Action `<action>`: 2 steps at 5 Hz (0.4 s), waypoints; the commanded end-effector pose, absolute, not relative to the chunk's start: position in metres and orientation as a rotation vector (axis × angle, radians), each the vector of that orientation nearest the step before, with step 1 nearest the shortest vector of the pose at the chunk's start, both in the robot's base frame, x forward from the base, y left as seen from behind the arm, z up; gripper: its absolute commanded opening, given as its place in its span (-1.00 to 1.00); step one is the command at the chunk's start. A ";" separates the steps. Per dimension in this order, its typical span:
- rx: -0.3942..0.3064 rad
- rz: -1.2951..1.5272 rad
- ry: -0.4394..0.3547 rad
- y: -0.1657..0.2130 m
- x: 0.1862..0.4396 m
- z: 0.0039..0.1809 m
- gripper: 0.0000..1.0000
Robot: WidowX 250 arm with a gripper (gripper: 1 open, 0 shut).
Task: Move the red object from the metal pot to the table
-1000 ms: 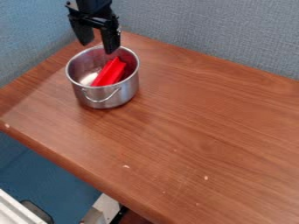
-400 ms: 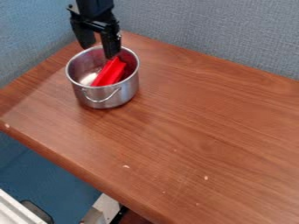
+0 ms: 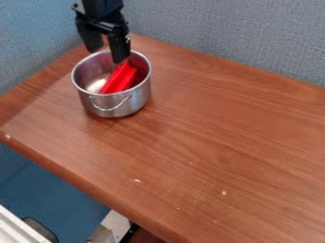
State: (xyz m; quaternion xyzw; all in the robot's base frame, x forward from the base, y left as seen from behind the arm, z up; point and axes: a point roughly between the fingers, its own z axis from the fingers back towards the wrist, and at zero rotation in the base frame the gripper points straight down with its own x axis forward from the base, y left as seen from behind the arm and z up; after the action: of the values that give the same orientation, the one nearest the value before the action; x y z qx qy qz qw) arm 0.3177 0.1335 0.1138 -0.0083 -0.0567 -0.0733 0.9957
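Red object: we see the red object (image 3: 124, 76) lying inside the metal pot (image 3: 112, 84), leaning against the far-right part of the wall, lower end toward the pot's floor, upper end near the rim.

Long axis: in the camera view it runs diagonally, from lower left up to upper right, tilted rather than flat.

Pot: it stands upright near the far-left corner of the table (image 3: 216, 133), with its thin bail handle hanging down the near side.

Gripper: the gripper (image 3: 105, 43) hangs just above the pot's far rim, pointing straight down, its two dark fingers spread wide with nothing between them.

Key relation: we judge that the block's upper end lies just below and slightly toward the camera from the fingertips, so the coming move is mostly a short drop. Whether the fingers straddle the block across its narrow width or line up along its length we cannot tell from this view.

Risk: as we read it, the right finger sits close to the rim and could catch the steel on the way down.

Change from earlier frames: we find almost none. The gripper sits in very nearly the same spot over the rim, equally wide, and block and pot have not shifted.

Task progress: not yet begun; the block is ungrasped.
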 end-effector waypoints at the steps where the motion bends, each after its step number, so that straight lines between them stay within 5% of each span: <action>1: 0.010 -0.179 -0.169 0.133 0.334 0.133 1.00; 2: 0.021 -0.243 -0.167 0.136 0.331 0.136 1.00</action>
State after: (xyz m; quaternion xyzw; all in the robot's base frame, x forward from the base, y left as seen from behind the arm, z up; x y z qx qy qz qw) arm 0.3279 0.1312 0.1169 -0.0051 -0.0586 -0.1215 0.9908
